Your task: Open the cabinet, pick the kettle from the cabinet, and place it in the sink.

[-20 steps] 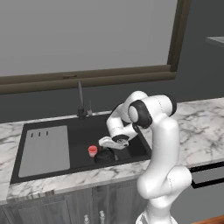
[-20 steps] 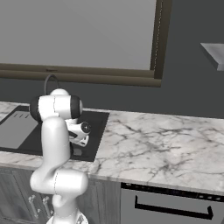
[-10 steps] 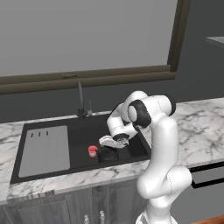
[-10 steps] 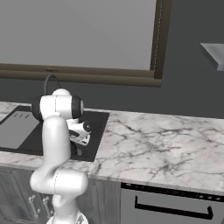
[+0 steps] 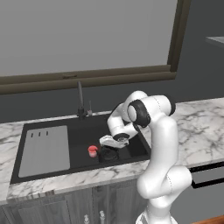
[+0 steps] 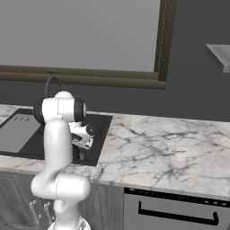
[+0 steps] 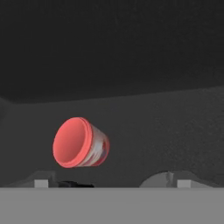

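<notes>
Sink (image 5: 78,144): kettle (image 5: 108,154) under spread fingers (image 5: 114,141).

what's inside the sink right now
In the sink sit a small red cup, standing upright, and the black kettle right beside it, under the open gripper. The gripper covers the kettle's top; the basin floor around both is visible.
</notes>
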